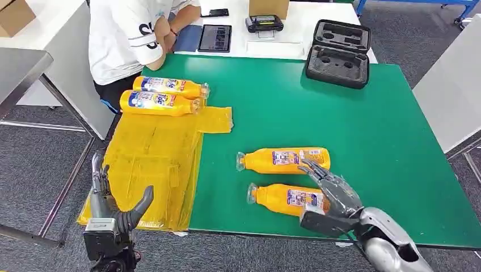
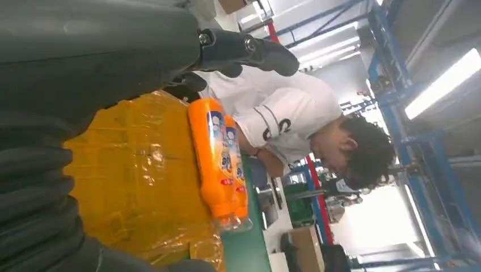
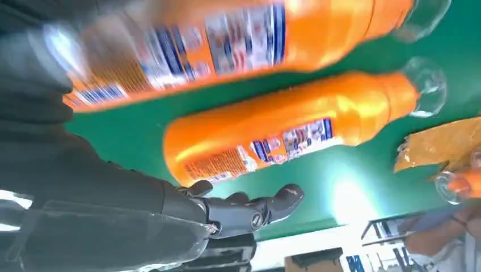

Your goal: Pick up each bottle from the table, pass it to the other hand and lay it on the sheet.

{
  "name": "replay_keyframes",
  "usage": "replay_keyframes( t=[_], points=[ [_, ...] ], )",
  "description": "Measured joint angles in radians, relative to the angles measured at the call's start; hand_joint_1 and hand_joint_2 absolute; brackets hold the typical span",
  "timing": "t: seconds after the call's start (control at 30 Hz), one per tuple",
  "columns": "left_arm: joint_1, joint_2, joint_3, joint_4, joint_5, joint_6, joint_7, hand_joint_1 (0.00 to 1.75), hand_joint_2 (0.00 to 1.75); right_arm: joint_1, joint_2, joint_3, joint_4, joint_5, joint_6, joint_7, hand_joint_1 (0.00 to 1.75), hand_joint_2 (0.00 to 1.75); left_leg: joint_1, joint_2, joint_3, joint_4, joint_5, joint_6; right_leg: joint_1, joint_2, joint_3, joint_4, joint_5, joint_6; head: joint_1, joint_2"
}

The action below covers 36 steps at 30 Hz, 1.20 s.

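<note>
Two orange bottles lie on the green table: a farther one and a nearer one. My right hand hovers over the nearer bottle's base end with its fingers spread, gripping nothing. Two more orange bottles lie side by side on the far end of the yellow sheet. My left hand is open and empty above the sheet's near left corner.
A person in a white shirt leans at the table's far left corner, close to the sheet's bottles. A black foam case sits at the far edge. A tablet and a small device lie on the white table beyond.
</note>
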Motion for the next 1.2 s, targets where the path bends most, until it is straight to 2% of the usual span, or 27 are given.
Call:
replay_keyframes(
  t=[0.23, 0.43, 0.77, 1.2],
  points=[
    [-0.001, 0.0, 0.0, -0.012, -0.002, -0.007, 0.007, 0.0, 1.75, 0.06, 0.013, -0.017, -0.096, 0.025, -0.001, 0.013, 0.0, 1.75, 0.0, 0.002, 0.002, 0.0, 0.001, 0.0, 0.0, 0.002, 0.001, 0.0, 0.0, 0.0, 0.0, 0.0],
    [-0.002, -0.002, -0.001, -0.013, -0.021, -0.009, 0.009, 0.0, 1.75, 0.159, 0.06, -0.039, -0.165, 0.138, -0.031, 0.013, 0.0, 1.75, 0.0, 0.002, 0.002, 0.0, 0.0, 0.0, 0.0, 0.001, 0.001, 0.0, 0.0, 0.0, 0.0, 0.0],
    [-0.008, -0.008, -0.004, -0.013, -0.024, -0.035, 0.014, 0.0, 1.75, 0.294, 0.085, -0.05, -0.266, 0.186, -0.102, 0.087, 0.0, 1.75, 0.0, 0.003, 0.003, 0.0, -0.001, 0.0, 0.0, 0.002, 0.001, 0.0, -0.001, -0.001, 0.0, 0.0],
    [-0.016, -0.008, -0.005, -0.012, -0.015, -0.051, 0.018, 0.0, 1.75, 0.327, 0.098, -0.119, -0.263, 0.141, -0.099, 0.114, 0.0, 1.75, 0.0, 0.003, 0.003, 0.0, 0.0, 0.0, 0.0, 0.003, 0.001, 0.0, -0.001, -0.001, 0.0, 0.0]
  ],
)
